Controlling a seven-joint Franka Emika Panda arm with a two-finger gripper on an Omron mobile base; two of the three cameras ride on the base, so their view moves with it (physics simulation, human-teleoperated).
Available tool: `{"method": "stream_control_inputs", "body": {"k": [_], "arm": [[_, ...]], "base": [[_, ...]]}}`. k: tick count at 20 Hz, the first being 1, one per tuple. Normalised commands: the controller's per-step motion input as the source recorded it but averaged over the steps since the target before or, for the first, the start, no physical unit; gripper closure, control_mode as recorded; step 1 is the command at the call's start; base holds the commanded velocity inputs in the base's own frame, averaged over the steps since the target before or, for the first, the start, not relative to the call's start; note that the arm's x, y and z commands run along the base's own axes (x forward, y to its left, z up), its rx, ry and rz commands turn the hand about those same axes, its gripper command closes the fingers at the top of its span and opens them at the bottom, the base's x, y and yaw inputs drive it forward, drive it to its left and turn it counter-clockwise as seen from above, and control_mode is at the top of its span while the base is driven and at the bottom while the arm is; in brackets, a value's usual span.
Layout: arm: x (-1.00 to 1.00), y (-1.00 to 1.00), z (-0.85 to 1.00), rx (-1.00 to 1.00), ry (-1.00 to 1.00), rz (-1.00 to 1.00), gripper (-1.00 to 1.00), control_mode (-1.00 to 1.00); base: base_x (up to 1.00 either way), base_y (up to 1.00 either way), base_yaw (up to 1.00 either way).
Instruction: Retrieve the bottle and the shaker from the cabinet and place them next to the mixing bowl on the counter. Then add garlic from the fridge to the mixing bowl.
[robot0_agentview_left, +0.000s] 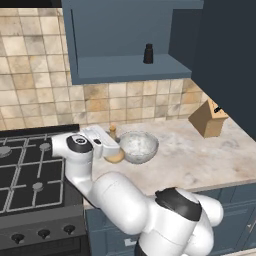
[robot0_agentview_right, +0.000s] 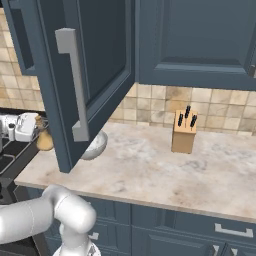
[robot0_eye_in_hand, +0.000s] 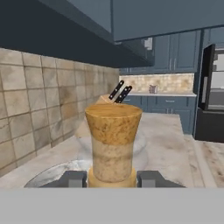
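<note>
The golden-tan bottle (robot0_agentview_left: 115, 154) stands upright at the left side of the mixing bowl (robot0_agentview_left: 138, 146), low over the beige counter (robot0_agentview_left: 200, 155). My gripper (robot0_agentview_left: 110, 142) is shut on its neck. In the hand view both fingertips (robot0_eye_in_hand: 72, 179) press the bottle (robot0_eye_in_hand: 113, 140) from either side, with the bowl's rim (robot0_eye_in_hand: 46, 176) behind it. From the right, the bottle (robot0_agentview_right: 44, 140) sits by my gripper (robot0_agentview_right: 35, 131), and the bowl (robot0_agentview_right: 96, 145) is half hidden by the cabinet door. The dark shaker (robot0_agentview_left: 148, 53) stands on the shelf of the open cabinet (robot0_agentview_left: 125, 67). The fridge (robot0_eye_in_hand: 205, 87) is far off.
The black gas hob (robot0_agentview_left: 27, 167) lies left of the bottle. A wooden knife block (robot0_agentview_left: 209, 119) stands at the back right of the counter. The open cabinet door (robot0_agentview_right: 85, 75) hangs out over the counter's left part, above the bowl.
</note>
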Motion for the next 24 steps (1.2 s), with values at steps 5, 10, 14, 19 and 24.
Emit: {"method": "stream_control_inputs", "body": {"k": [5, 10, 14, 19, 24], "arm": [[0.02, -0.02, -0.37, 0.0, 0.01, 0.0, 1.0, -1.0], [0.0, -0.07, -0.42, 0.0, 0.01, 0.0, 1.0, -1.0], [0.02, -0.02, -0.35, 0.0, 0.0, 0.0, 1.0, -1.0], [0.02, 0.0, -0.03, 0.0, 0.0, 0.0, 1.0, -1.0], [0.19, -0.08, 0.0, 0.0, 0.0, 0.0, 1.0, -1.0]], "base": [[0.0, 0.0, 0.0], [0.0, 0.0, 0.0], [0.0, 0.0, 0.0], [0.0, 0.0, 0.0], [0.0, 0.0, 0.0]]}}
